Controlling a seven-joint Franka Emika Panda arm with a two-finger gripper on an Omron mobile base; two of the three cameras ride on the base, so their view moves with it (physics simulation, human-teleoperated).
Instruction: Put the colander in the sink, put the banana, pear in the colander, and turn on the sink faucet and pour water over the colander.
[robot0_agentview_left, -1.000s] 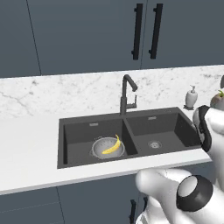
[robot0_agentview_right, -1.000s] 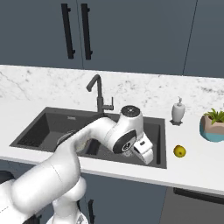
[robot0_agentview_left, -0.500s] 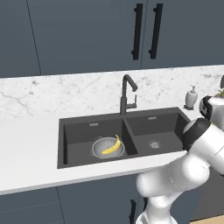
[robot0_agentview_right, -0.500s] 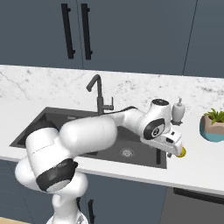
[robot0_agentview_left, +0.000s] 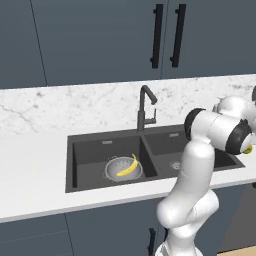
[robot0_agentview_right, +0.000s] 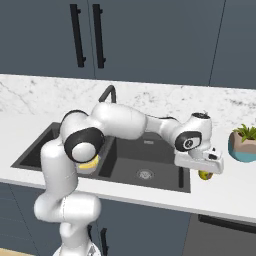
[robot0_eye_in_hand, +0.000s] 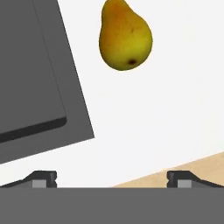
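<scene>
My gripper hangs wide open, holding nothing, above the pear on the white counter right of the sink (banana sits in the colander, left basin).

The room was a kitchen with dark blue-grey upper cabinets along the back wall, two of their doors carrying long black vertical handles. Beneath them ran a white marble backsplash with faint grey veins. The tabletop was plain white and evenly lit, with no hard shadows. Lower cabinets in the same dark colour stood under it. A small plant in a teal pot sat at the far right. A strip of light wooden floor showed past the tabletop's edge.
</scene>
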